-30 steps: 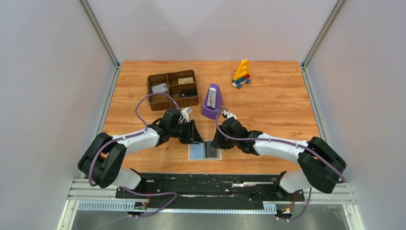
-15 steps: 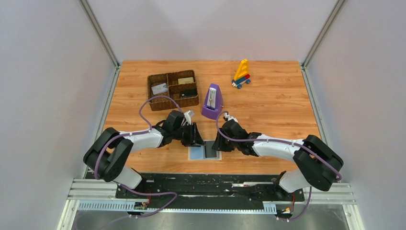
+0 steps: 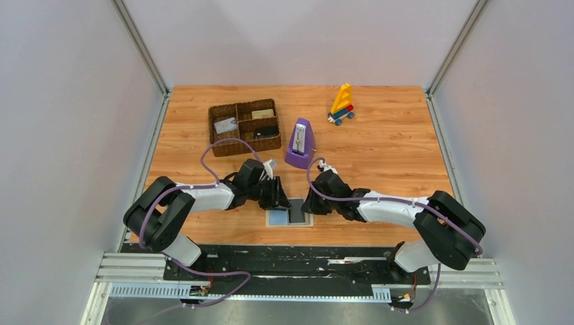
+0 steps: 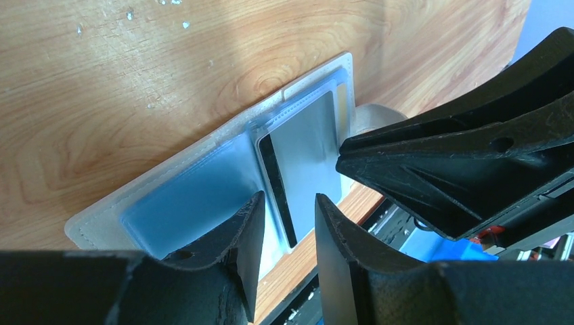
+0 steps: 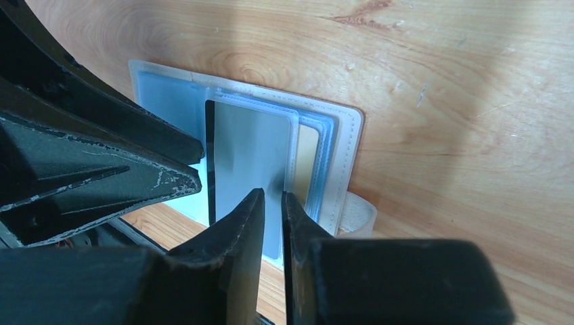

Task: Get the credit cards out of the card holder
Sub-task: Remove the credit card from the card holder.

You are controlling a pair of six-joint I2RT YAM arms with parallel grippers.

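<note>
card holder (image 3: 278, 218) lies open on the desk (image 3: 386, 152) between my arms. left fingers (image 4: 230, 237) half open over it, gripping nothing. right fingers (image 5: 230, 237) nearly closed at the grey card (image 5: 247, 152); can't tell if pinched.

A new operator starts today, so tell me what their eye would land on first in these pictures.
Both grippers meet nose to nose over the open light-blue card holder at the near edge of the table: the left gripper and right gripper hover at a grey card with a dark stripe. Behind them stand a purple metronome, a woven tray and a yellow toy.
</note>
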